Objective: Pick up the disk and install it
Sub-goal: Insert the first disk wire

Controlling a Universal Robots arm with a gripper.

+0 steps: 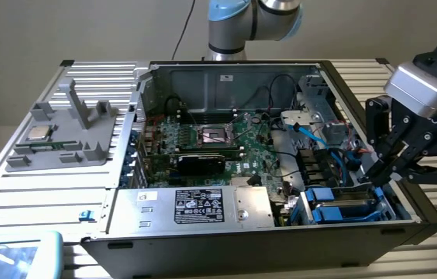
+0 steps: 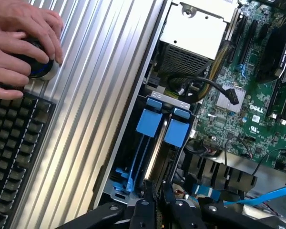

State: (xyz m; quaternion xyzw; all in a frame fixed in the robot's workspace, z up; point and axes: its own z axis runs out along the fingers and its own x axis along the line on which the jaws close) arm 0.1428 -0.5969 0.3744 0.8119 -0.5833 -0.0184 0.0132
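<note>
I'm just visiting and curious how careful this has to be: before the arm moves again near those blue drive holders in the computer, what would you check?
1. Disk lies in the drive bay at a corner of the case: ok.
2. Disk pushed fully home: cannot tell.
3. Gripper positioned over that bay: ok.
4. Blue cable clear of the gripper: cannot tell; it runs close by.
5. Person's hand outside the case: ok, it rests on a knob beside the keyboard.
</note>
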